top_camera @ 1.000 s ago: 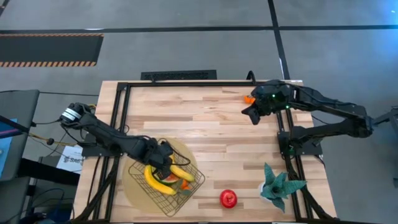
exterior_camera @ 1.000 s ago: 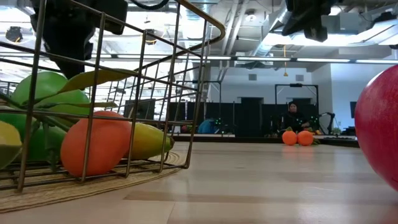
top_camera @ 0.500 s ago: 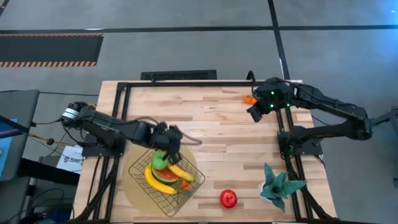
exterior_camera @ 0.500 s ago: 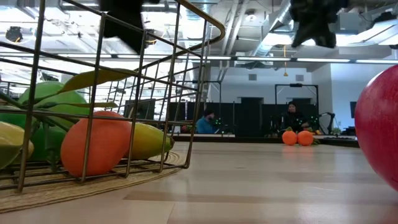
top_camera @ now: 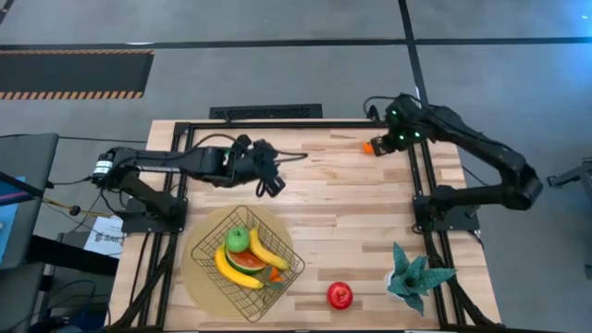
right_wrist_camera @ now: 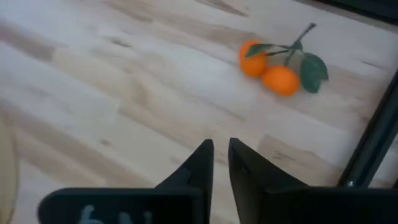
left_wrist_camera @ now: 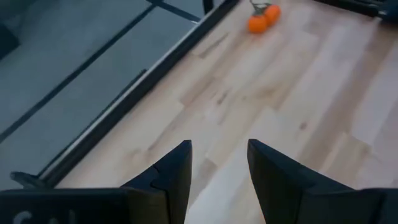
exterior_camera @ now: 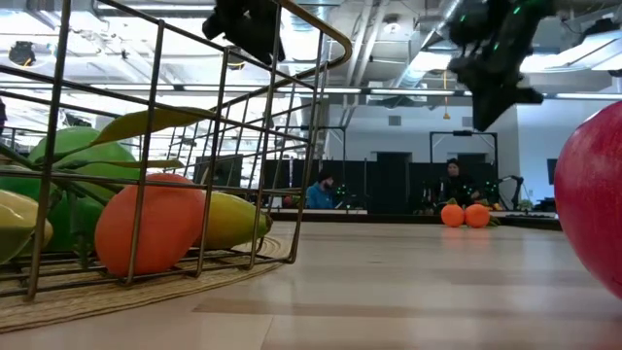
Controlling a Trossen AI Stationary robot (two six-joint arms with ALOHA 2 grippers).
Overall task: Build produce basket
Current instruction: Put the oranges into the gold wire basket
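The wire basket (top_camera: 248, 262) stands on a round tan mat. It holds a green apple (top_camera: 239, 240), two bananas (top_camera: 269, 255) and a red-orange wedge (top_camera: 255, 266). A shiny red fruit (top_camera: 339, 295) lies on the table near the near edge, large in the low view (exterior_camera: 595, 199). Two leafy oranges (top_camera: 370, 146) lie by the far right corner, also in the right wrist view (right_wrist_camera: 267, 70). My left gripper (top_camera: 269, 181) hangs open above bare table, beyond the basket. My right gripper (top_camera: 385, 140) hovers just beside the oranges, its fingers (right_wrist_camera: 200, 163) close together.
A teal spiky plant (top_camera: 416, 273) stands at the near right corner. A black frame rail (top_camera: 277, 125) runs along the table's far edge and sides. Bare wood lies between the basket and the oranges. People sit in the room behind (exterior_camera: 455, 180).
My left gripper has risen out of the basket and moved toward the far edge and somewhat right; the green apple it covered now shows in the basket. My right gripper has moved toward the far right corner, closer to the oranges.
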